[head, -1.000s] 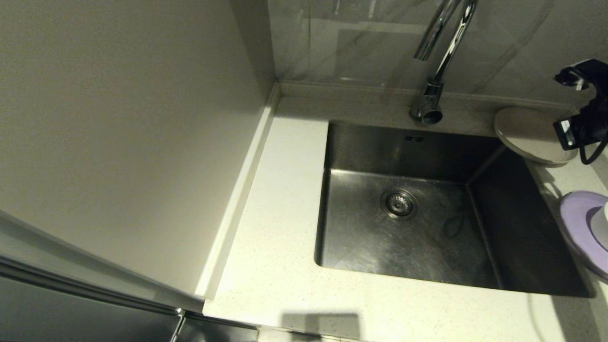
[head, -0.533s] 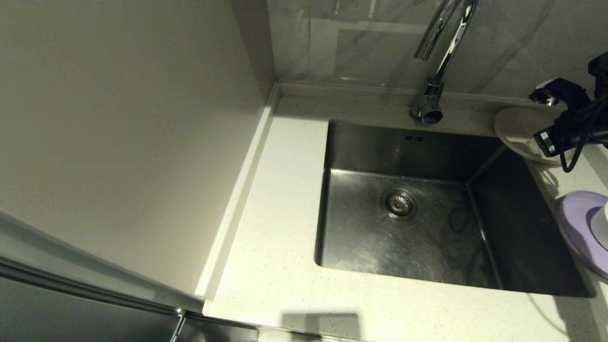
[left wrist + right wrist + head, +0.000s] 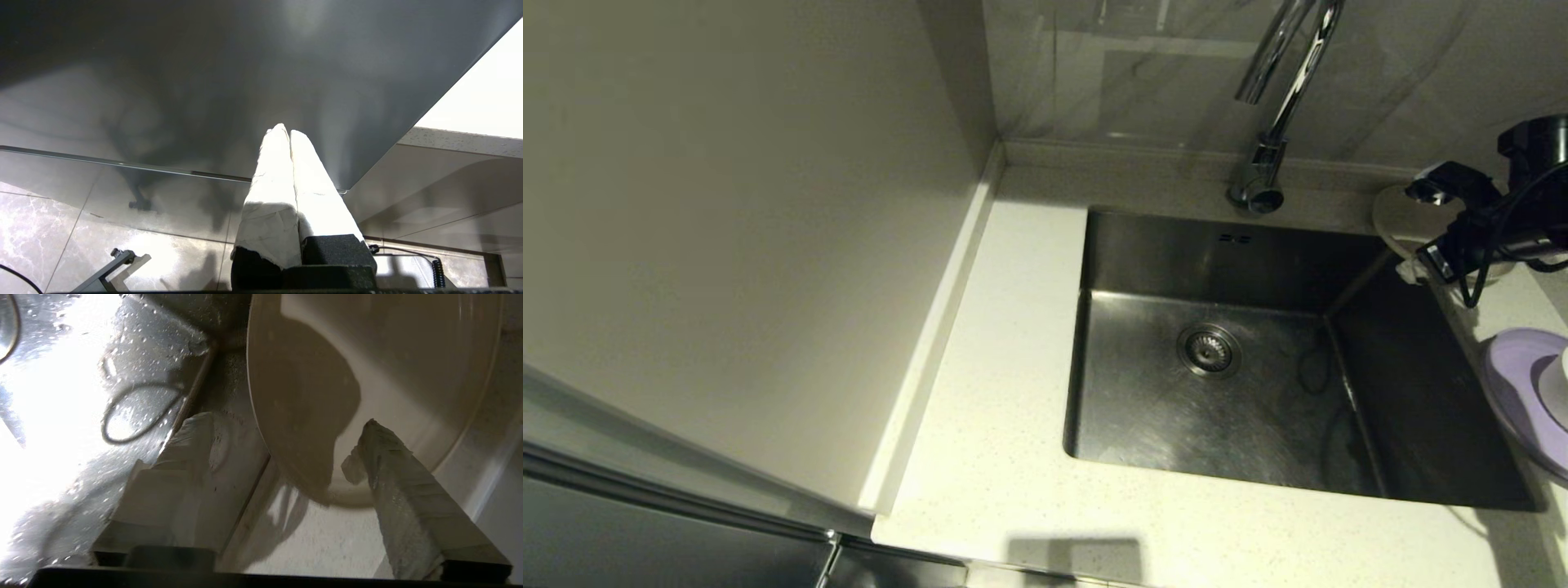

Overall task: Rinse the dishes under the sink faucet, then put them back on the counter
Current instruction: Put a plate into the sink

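Fingers of the right gripper (image 3: 286, 433) stand apart astride the beige plate's (image 3: 408, 367) rim, at the sink's (image 3: 1217, 408) far right corner on the table (image 3: 996, 457). Left gripper (image 3: 289, 132) fingers are closed, parked.

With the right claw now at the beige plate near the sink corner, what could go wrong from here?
1. The beige plate overhangs the sink edge; a nudge from the open right claw might tip it in.
2. The claw fingers straddle only the rim, so the grip may slip.
3. The lavender plate lies close by.
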